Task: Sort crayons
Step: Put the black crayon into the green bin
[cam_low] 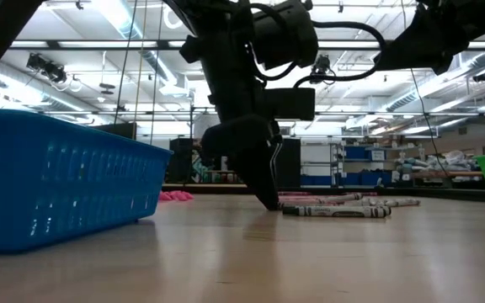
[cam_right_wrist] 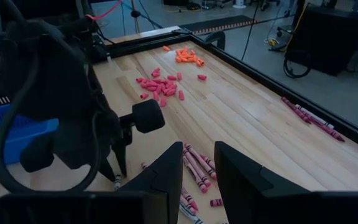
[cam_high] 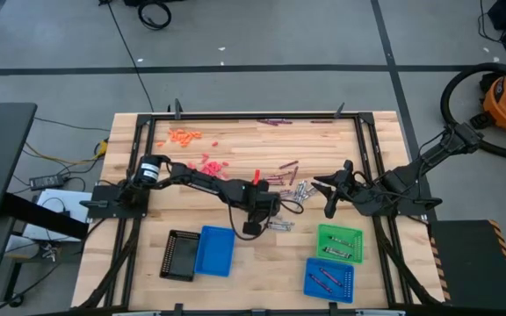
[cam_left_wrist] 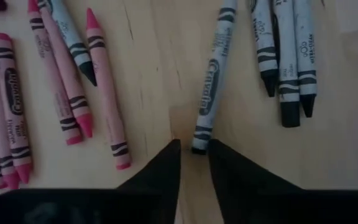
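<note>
Your left gripper (cam_left_wrist: 194, 155) is standing tips-down on the wooden table (cam_high: 235, 140) at mid-table, its fingers parted by a narrow gap and gripping nothing, with the end of a silver-grey crayon (cam_left_wrist: 209, 93) lying right at that gap. More silver-grey crayons (cam_left_wrist: 288, 56) and red-pink crayons (cam_left_wrist: 61, 87) are lying to either side of it. Your right gripper (cam_right_wrist: 197, 168) is hovering well apart over the table's right side, fingers slightly parted and empty, while the small orange pieces (cam_high: 184, 135) are lying near the far left edge.
</note>
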